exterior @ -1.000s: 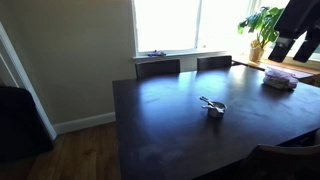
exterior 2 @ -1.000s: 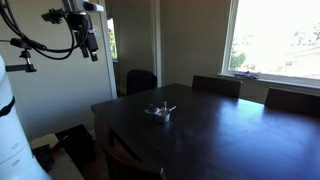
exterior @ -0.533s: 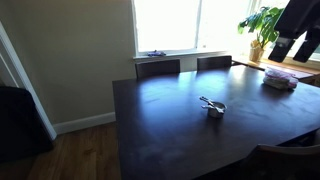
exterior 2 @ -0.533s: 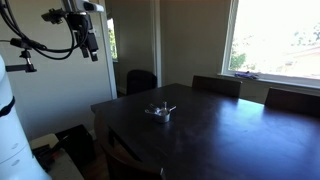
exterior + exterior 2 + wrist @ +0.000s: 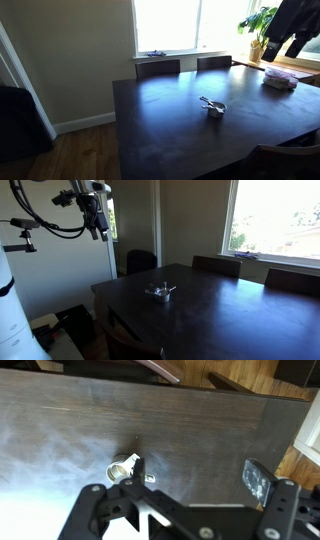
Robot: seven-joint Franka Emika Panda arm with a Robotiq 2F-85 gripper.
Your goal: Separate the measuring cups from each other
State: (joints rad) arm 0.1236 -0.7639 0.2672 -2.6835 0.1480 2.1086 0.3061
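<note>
The measuring cups (image 5: 212, 106) are small shiny silver cups nested together with thin handles, lying near the middle of the dark wooden table (image 5: 170, 130). They also show in an exterior view (image 5: 159, 291) and in the wrist view (image 5: 122, 469), beside one fingertip. My gripper (image 5: 195, 472) hangs high above the table with its fingers wide apart and nothing between them. In an exterior view the gripper (image 5: 98, 222) is raised well above and to the side of the cups.
Dark chairs (image 5: 158, 68) stand along the table's far side under a bright window. A clear plastic bag (image 5: 279, 82) and a potted plant (image 5: 262, 25) are at the table's far corner. Wooden floor (image 5: 85, 150) lies beside the table.
The arm has shifted slightly in both exterior views. The measuring cups have not moved.
</note>
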